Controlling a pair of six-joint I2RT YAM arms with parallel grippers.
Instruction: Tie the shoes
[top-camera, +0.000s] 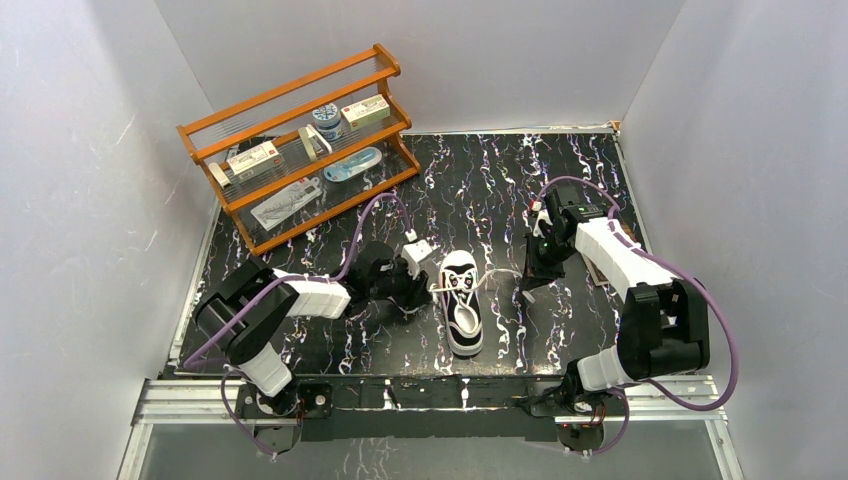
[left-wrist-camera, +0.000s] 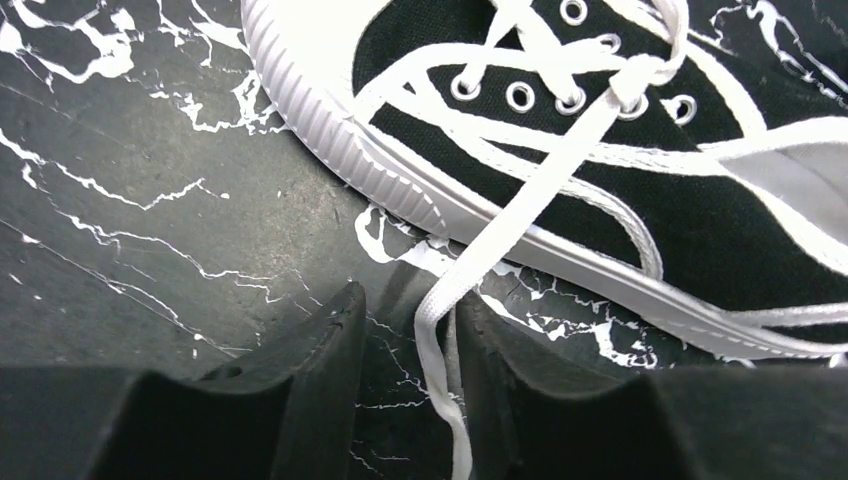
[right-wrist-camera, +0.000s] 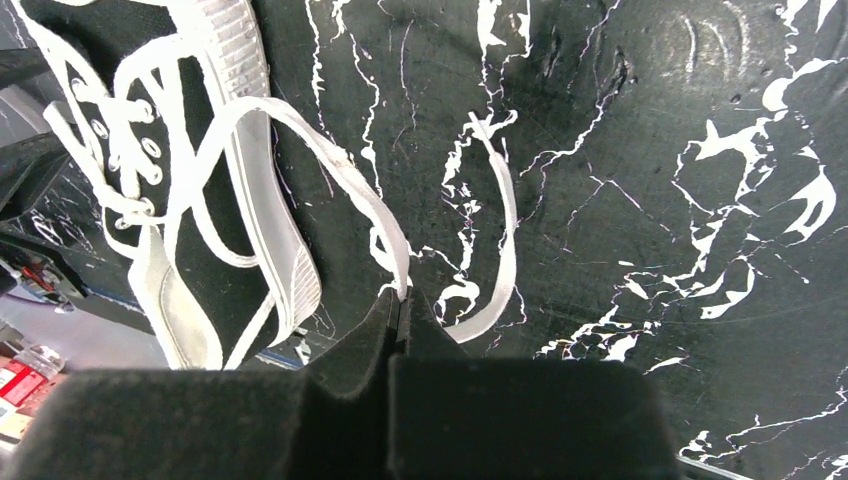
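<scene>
Sneaker (top-camera: 461, 305): black canvas, white toe cap, white ribbed sole, silver eyelets (left-wrist-camera: 520, 97). Laces (left-wrist-camera: 520, 215): white. Table (top-camera: 500, 190): black with white marble veins. Rack (top-camera: 330, 208), far left: orange-brown wood. Left arm (top-camera: 310, 298) and right arm (top-camera: 615, 255): white and black, with purple cables (top-camera: 384, 195). Left gripper (left-wrist-camera: 405, 310) and right gripper (right-wrist-camera: 398, 300): black. Walls (top-camera: 90, 200): pale grey

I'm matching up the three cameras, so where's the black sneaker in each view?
Top external: sneaker just below centre.
Left wrist: sneaker upper right.
Right wrist: sneaker upper left.
Shared landmark: its white laces.
</scene>
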